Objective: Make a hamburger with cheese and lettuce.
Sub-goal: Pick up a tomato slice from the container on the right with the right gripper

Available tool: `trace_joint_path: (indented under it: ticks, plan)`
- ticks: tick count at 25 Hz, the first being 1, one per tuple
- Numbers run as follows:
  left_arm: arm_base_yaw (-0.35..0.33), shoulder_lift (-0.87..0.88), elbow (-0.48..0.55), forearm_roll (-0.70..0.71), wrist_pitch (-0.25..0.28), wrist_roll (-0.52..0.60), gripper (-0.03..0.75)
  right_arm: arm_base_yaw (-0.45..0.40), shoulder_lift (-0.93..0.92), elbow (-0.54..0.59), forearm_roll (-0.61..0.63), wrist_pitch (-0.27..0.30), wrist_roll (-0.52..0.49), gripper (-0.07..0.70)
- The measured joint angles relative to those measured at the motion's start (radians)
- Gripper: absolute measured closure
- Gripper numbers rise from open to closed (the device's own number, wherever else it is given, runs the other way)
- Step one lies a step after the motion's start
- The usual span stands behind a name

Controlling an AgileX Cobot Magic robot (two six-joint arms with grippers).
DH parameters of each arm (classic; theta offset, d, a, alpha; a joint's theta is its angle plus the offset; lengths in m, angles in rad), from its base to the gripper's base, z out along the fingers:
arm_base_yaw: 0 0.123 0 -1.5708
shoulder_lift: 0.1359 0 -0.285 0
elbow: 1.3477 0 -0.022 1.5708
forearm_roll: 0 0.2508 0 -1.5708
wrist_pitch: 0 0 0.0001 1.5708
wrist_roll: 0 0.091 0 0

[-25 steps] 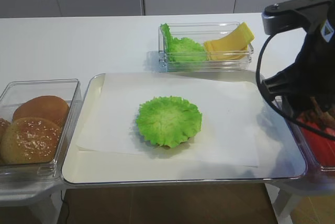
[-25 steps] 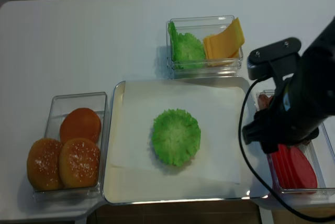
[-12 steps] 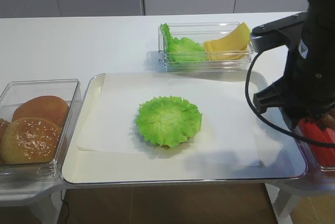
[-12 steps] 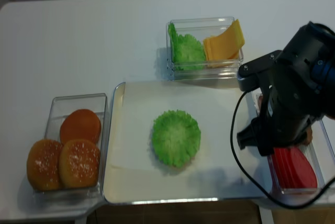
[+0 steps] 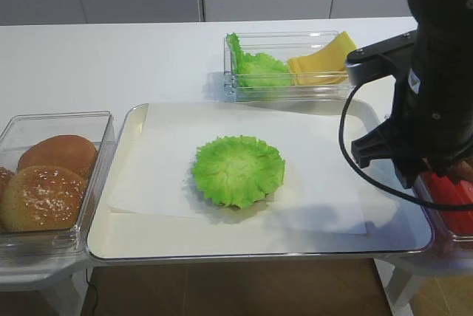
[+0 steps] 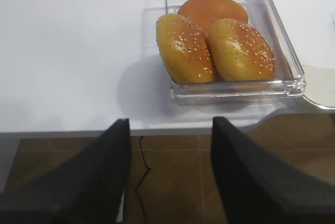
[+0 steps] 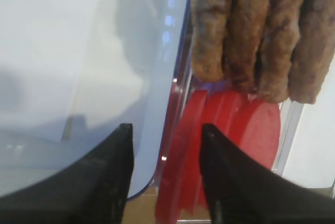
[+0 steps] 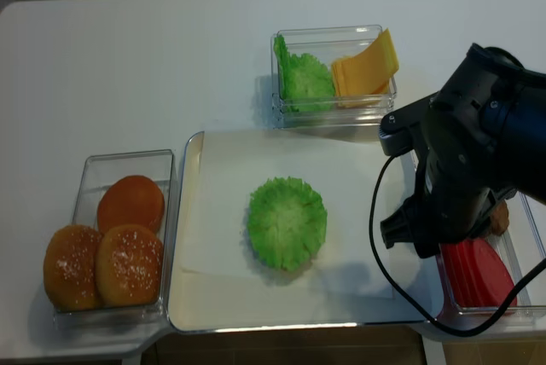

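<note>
White worktop in the high view: the hamburger lies flat, mid-tray, round, no long axis. Cheese, far bin, leans up rightward; likely light, slick, best pinched at an edge. Right wrist: right hand spread over red slices. Left wrist: left hand spread, empty.

The lettuce hides the hamburger's bun base. The right arm covers most of the right-hand container's brown patties. The wrist view crops the brown patties at its top edge.
</note>
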Motion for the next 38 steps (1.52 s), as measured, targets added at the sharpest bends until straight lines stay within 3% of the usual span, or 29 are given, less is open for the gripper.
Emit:
trace_joint_path:
  ticks: [6,18,28,38]
  plan:
    - [0.000,0.000,0.000,0.000,0.000,0.000,0.346,0.000,0.000,0.000,-0.024,-0.001,0.002,0.365]
    - [0.000,0.000,0.000,0.000,0.000,0.000,0.346,0.000,0.017,0.000,-0.028,0.013,-0.001,0.374]
    - [0.000,0.000,0.000,0.000,0.000,0.000,0.346,0.000,0.017,0.000,-0.038,0.018,-0.001,0.566]
    - [0.000,0.000,0.000,0.000,0.000,0.000,0.346,0.000,0.017,0.000,-0.038,0.019,0.001,0.576]
